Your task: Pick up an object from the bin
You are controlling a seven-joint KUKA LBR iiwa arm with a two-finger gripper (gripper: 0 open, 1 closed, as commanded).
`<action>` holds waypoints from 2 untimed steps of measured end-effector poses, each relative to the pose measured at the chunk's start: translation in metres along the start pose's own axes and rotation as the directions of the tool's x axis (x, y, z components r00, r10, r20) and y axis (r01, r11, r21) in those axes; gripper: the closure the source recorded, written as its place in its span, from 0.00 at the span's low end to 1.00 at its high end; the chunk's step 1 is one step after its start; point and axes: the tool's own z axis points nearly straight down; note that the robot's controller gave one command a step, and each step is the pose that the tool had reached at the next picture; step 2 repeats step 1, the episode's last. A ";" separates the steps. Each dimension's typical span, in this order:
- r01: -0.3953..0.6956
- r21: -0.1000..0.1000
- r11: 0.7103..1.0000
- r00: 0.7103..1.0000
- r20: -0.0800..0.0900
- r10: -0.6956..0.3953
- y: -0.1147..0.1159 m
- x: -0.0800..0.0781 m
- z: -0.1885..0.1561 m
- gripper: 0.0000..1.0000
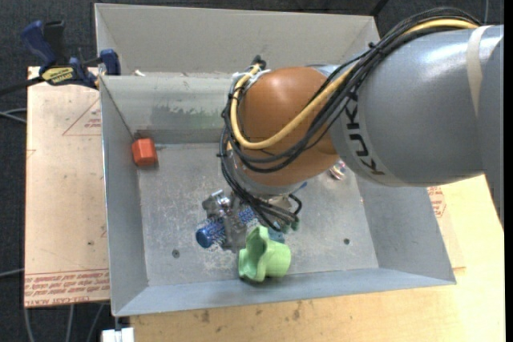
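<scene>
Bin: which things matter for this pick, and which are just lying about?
In play: gripper; small blue thing and green lump right beside it, near the bin's front wall.
Lying about: orange block, alone at the view's left.

Arm [433, 108]: silver-grey, thick rounded link, entering from 3 o'clock, with black "KUKA" lettering [358, 138]. Wrist: glossy orange-brown dome cover [280, 112]. Cables [235, 124]: yellow and black, bundled, looped over the dome. Gripper [231, 222]: bare metal, at the dome's 7 o'clock.

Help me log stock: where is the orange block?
The orange block lies on the bin floor, at its left near the back wall, apart from the gripper and green lump.
</scene>
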 end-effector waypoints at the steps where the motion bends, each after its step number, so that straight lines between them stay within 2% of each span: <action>1: 0.376 -0.001 0.927 0.927 0.001 -0.376 0.016 -0.029 -0.076 1.00; 2: 0.376 -0.001 0.927 0.927 0.001 -0.376 0.016 -0.029 -0.076 1.00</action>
